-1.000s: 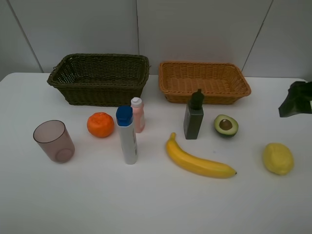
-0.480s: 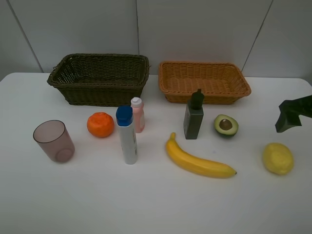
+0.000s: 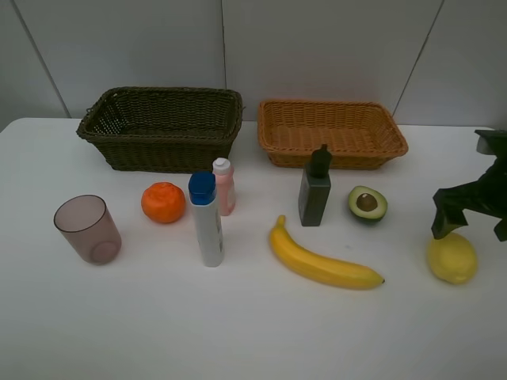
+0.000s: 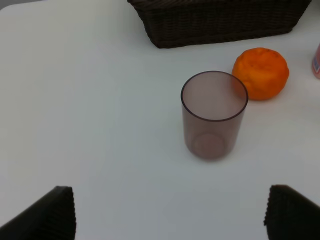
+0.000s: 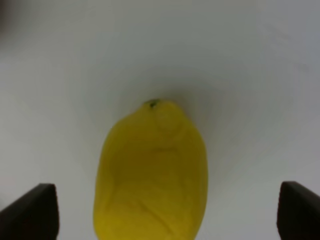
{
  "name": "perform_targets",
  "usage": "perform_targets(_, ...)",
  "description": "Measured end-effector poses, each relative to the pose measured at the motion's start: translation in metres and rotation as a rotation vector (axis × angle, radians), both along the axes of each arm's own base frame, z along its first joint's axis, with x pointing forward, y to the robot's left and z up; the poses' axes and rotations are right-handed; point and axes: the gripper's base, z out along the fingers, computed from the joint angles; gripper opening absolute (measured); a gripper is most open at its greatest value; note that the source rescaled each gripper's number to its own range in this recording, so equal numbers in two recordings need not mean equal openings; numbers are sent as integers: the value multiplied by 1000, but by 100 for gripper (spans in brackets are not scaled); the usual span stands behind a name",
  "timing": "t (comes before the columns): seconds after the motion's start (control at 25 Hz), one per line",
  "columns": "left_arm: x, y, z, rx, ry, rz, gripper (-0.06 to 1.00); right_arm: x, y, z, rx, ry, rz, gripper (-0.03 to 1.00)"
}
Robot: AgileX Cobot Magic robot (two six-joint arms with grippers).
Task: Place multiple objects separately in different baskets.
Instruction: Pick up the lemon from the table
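My right gripper (image 3: 472, 229) is open and hangs just above the lemon (image 3: 451, 260) at the right; in the right wrist view the lemon (image 5: 152, 175) lies between its fingertips (image 5: 30, 212). My left gripper (image 4: 170, 220) is open and empty, apart from the mauve cup (image 4: 214, 115) and the orange (image 4: 261, 72); it is out of the high view. On the table stand the cup (image 3: 87, 229), orange (image 3: 163, 202), white blue-capped bottle (image 3: 207, 222), pink bottle (image 3: 224, 187), dark green bottle (image 3: 314, 190), avocado half (image 3: 367, 203) and banana (image 3: 321, 261). Both baskets are empty.
The dark olive-brown basket (image 3: 162, 150) stands at the back left and the orange-tan basket (image 3: 331, 158) at the back right, side by side against the wall. The white table (image 3: 253, 332) runs bare along its front edge.
My right gripper has come in from the right edge, moving down and toward the front until it is over the lemon. Nothing else has moved.
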Motion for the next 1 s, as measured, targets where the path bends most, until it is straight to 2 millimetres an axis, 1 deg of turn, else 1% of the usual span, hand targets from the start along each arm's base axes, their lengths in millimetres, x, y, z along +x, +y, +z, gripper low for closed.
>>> perform_targets(0.16, 0, 0, 0, 0, 0, 0, 100, 3, -3, -10, 24, 27, -12, 86)
perform_targets(0.6, 0, 0, 0, 0, 0, 0, 100, 9, -2, -40, 56, 95, -18, 86)
perform_targets(0.84, 0, 0, 0, 0, 0, 0, 100, 10, -2, -49, 59, 124, -17, 85)
perform_targets(0.92, 0, 0, 0, 0, 0, 0, 100, 10, -2, -51, 59, 133, -17, 83)
perform_targets(1.0, 0, 0, 0, 0, 0, 0, 100, 10, -2, -55, 60, 145, -17, 79)
